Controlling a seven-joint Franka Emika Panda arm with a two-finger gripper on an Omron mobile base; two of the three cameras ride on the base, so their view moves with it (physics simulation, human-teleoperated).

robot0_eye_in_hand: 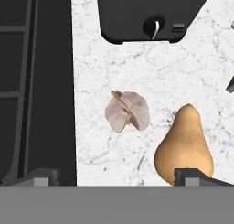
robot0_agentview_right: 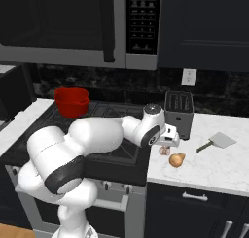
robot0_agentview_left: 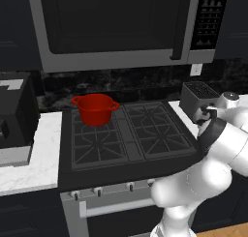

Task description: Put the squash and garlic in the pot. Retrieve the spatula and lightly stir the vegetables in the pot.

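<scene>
The red pot (robot0_agentview_left: 95, 109) stands on the stove's back left burner, also seen as the pot (robot0_agentview_right: 72, 102) in the right base view. On the white counter right of the stove lie the pale garlic (robot0_eye_in_hand: 127, 111) and the tan pear-shaped squash (robot0_eye_in_hand: 184, 147), close together but apart. The right base view shows the garlic (robot0_agentview_right: 164, 150), the squash (robot0_agentview_right: 177, 159) and the spatula (robot0_agentview_right: 216, 142) further right. My gripper (robot0_eye_in_hand: 116, 178) hangs open just above them, nothing between its fingers. The garlic lies between the finger lines, and the right fingertip (robot0_eye_in_hand: 196, 176) overlaps the squash's base.
A black toaster (robot0_agentview_right: 179, 108) stands just behind the vegetables, near my hand. The stove (robot0_agentview_left: 126, 134) with its dark grates borders the counter on the left. A microwave (robot0_agentview_left: 121, 23) hangs above the stove. A dark appliance (robot0_agentview_left: 14, 115) sits on the left counter.
</scene>
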